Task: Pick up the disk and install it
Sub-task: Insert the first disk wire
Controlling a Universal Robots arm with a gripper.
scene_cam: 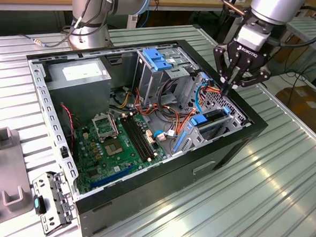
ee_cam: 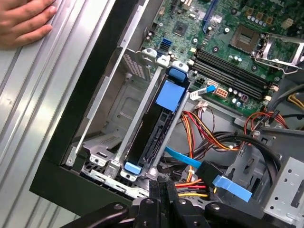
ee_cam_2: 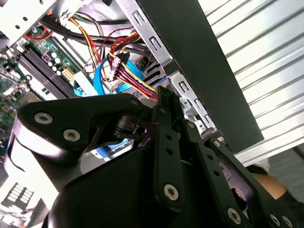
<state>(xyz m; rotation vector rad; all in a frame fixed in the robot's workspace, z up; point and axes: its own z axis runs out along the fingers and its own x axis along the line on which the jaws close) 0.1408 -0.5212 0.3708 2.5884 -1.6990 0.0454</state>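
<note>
The disk (ee_cam: 159, 124) stands on edge in the metal drive bay at the case's end on the exterior view's right, showing its dark side and blue carrier rails (ee_cam: 171, 93). In the exterior view the disk (scene_cam: 211, 117) sits low in that bay behind a blue tab. My gripper (scene_cam: 226, 86) hangs just above the bay, over the red and yellow cables, nearly shut with most likely a cable between its fingers. In the first wrist view the gripper (ee_cam: 162, 186) is close to the disk's cable end. Its fingers (ee_cam_2: 164, 102) are at the cable bundle in the second wrist view.
The open black computer case (scene_cam: 209, 164) lies on a slatted metal table. Inside are a green motherboard (scene_cam: 119, 143), a grey box with a white sticker (scene_cam: 77, 73) and a blue-topped cage (scene_cam: 157, 59). A person's hand (ee_cam: 23, 21) rests beside the case. Grey fixtures (scene_cam: 5, 157) stand at the exterior view's left.
</note>
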